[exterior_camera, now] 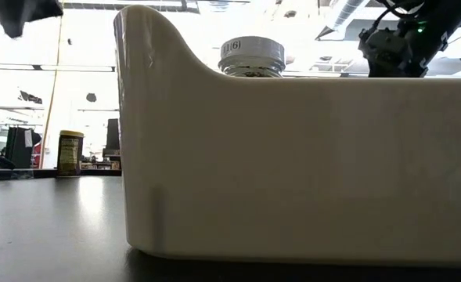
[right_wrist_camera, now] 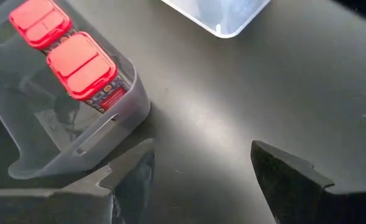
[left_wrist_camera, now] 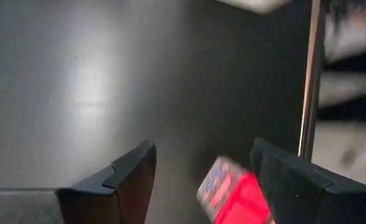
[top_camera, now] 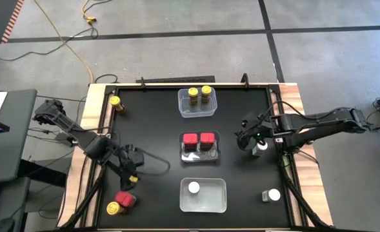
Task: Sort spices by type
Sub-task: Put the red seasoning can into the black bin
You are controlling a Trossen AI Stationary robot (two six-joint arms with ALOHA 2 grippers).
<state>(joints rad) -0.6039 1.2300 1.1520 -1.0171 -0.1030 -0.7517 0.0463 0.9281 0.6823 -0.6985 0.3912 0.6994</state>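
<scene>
Three tubs stand in a row down the table's middle. The far tub (top_camera: pixel 197 111) holds two yellow-capped jars, the middle tub (top_camera: pixel 200 155) two red tins (right_wrist_camera: pixel 77 62), the near tub (top_camera: pixel 203 203) one white-capped jar (top_camera: pixel 193 188). My left gripper (top_camera: pixel 133 169) hangs open over the near left of the table, above a loose red tin (left_wrist_camera: pixel 232 196) that lies past its fingertips. My right gripper (top_camera: pixel 250 138) stands open right of the middle tub, nothing between its fingers (right_wrist_camera: pixel 201 152). A white-capped jar (top_camera: pixel 261 146) shows just beside it.
A yellow-capped jar (top_camera: pixel 115 102) stands at the far left, another (top_camera: pixel 113 207) at the near left beside the red tin (top_camera: pixel 126 200). A white-capped jar (top_camera: pixel 273 194) stands at the near right. The near tub's wall (exterior_camera: pixel 293 172) fills the low view.
</scene>
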